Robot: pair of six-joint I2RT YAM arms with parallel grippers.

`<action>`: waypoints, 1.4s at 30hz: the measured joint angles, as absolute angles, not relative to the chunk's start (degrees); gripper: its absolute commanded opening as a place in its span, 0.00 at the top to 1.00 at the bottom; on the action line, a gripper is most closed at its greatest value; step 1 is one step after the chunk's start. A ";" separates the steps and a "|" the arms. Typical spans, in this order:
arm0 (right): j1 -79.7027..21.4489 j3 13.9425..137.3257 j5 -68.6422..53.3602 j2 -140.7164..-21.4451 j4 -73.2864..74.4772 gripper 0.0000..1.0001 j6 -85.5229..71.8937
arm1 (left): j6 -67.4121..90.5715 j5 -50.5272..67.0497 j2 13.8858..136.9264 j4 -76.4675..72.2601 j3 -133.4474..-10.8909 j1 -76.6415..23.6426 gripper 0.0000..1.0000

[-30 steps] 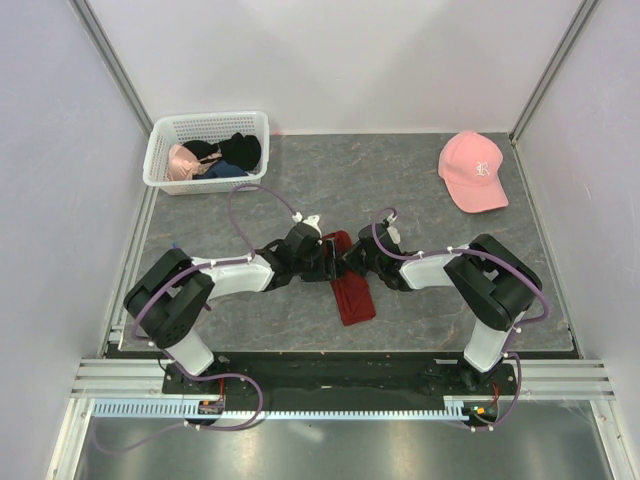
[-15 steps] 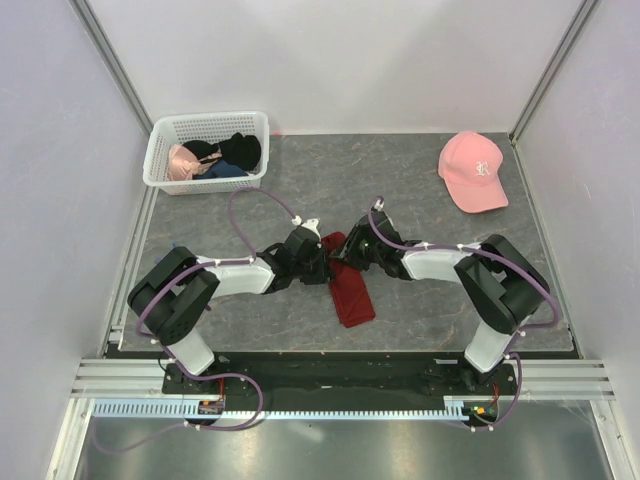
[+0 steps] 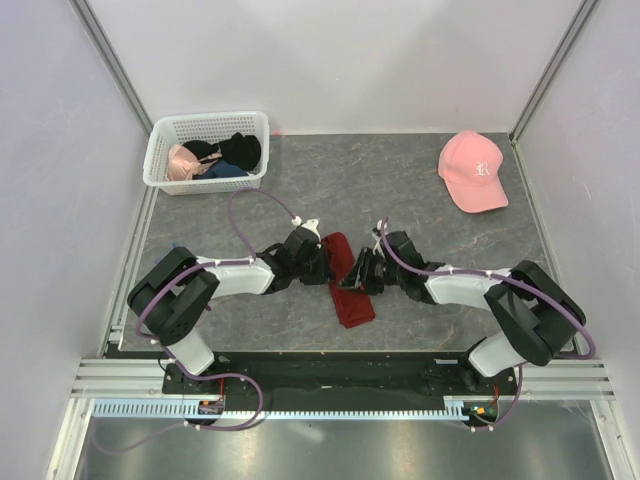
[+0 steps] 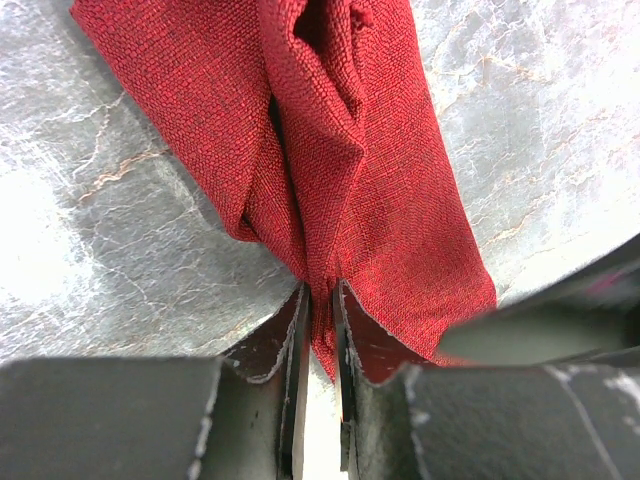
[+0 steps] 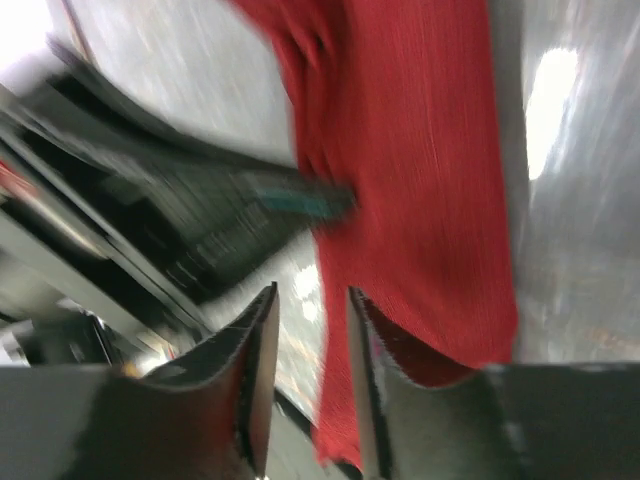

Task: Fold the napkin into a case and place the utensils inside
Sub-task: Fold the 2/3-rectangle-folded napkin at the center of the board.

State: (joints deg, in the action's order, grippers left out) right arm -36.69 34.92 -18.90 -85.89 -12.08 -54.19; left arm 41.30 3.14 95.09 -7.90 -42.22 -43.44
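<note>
The napkin [image 3: 352, 305] is a dark red cloth folded into a narrow strip, lying on the grey table between my two arms. My left gripper [image 3: 318, 262] comes at its far end from the left. In the left wrist view the left gripper [image 4: 320, 292] is shut on a pinched fold of the napkin [image 4: 380, 180]. My right gripper [image 3: 358, 275] hangs over the strip's right edge. Its jaws stand apart in the blurred right wrist view, where the right gripper [image 5: 310, 292] holds nothing and the napkin [image 5: 420, 200] lies below. The utensils lie at the left of the table, mostly hidden under my left arm.
A white basket [image 3: 160, 165] with pink and black garments stands at the back left. A pink cap [image 3: 472, 170] lies at the back right. Walls with metal posts close in the table on three sides.
My left gripper has shut on the napkin's fold. My right gripper has opened, let go of the cloth and slid toward the near side along the strip, its elbow swinging right.
</note>
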 measured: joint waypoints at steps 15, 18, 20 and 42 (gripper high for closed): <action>-37.91 26.70 -23.42 -84.23 -17.52 0.75 -51.90 | 40.56 5.06 90.54 -1.72 -43.57 -40.38 0.46; -37.93 29.21 -22.52 -83.72 -14.96 0.69 -49.50 | 39.64 5.61 90.08 0.32 -45.93 -37.28 0.47; -37.91 31.29 -21.78 -83.72 -13.61 0.65 -47.88 | 39.27 6.15 89.47 0.97 -46.98 -35.07 0.51; -37.60 59.18 -8.36 -99.61 1.56 0.41 -31.64 | 39.07 12.08 85.01 0.71 -44.49 -28.29 0.64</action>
